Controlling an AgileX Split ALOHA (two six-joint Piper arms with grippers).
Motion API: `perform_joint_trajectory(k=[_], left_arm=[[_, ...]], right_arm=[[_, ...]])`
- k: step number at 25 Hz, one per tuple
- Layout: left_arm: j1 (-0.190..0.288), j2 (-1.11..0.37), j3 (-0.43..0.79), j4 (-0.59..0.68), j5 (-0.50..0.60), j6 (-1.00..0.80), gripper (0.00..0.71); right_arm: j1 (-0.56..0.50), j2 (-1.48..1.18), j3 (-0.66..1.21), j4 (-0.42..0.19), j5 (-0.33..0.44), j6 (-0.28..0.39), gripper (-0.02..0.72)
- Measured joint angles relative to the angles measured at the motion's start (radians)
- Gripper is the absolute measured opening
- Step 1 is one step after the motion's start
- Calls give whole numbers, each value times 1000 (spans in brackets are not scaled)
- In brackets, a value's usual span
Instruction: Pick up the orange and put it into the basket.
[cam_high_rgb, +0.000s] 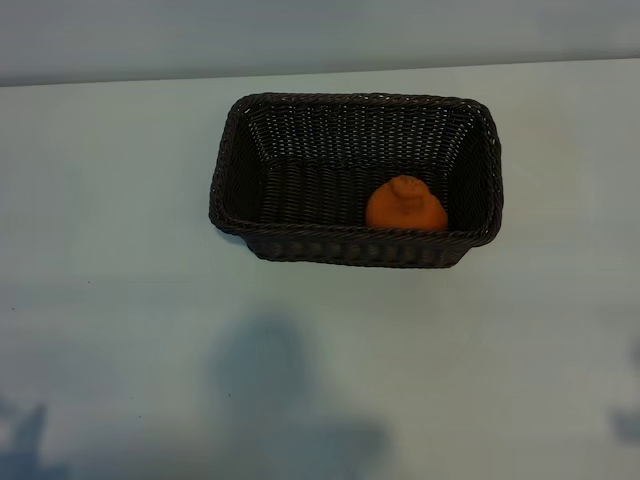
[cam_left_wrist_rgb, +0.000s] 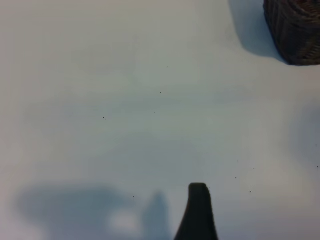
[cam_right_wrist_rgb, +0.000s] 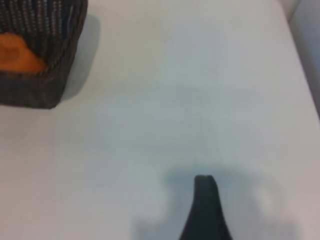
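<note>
Since the orange (cam_high_rgb: 405, 205) already sits in the basket (cam_high_rgb: 228, 170), centre frame, placing looks done; both grippers are open; parking remains.

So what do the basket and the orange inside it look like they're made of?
The basket looks like dark brown woven wicker or a plastic imitation: fine interlaced strands cover its walls and a braided band runs along the rim, with a faint sheen. The orange has a matte, even-coloured skin with a bumpy knob on top; it could be real fruit or a plastic or foam model, which these views cannot settle.
</note>
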Motion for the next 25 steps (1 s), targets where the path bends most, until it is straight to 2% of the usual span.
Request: perform_joint_trajectory(k=[4,15,25], left_arm=[[0,0,0,0,0,0,592],[0,0,0,0,0,0,592],[0,0,0,0,0,0,592]], right_arm=[[0,-88,31,-1,-26,0,502],[0,-89,167,-6,-72,-3,463],[0,-89,170,-5,-85,-3,436]])
